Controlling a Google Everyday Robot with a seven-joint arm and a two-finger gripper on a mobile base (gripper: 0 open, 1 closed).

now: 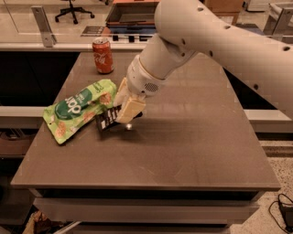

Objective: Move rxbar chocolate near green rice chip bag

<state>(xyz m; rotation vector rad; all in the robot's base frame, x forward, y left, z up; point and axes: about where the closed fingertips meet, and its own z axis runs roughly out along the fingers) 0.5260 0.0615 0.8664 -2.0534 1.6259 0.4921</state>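
The green rice chip bag [77, 109] lies flat on the left part of the brown table [183, 151], its logo facing up. The rxbar chocolate [106, 119], a small black bar with pale lettering, sits right beside the bag's right edge, low over the tabletop. My gripper [124, 106] reaches down from the white arm and is opening at the bar's right end, its cream fingers [130, 109] covering part of the wrapper.
A red soda can [103, 55] stands upright at the table's back left. Beyond the table's far edge are a ledge with a metal post [41, 26] and a dark tray [130, 13]. The arm [215, 41] crosses the upper right.
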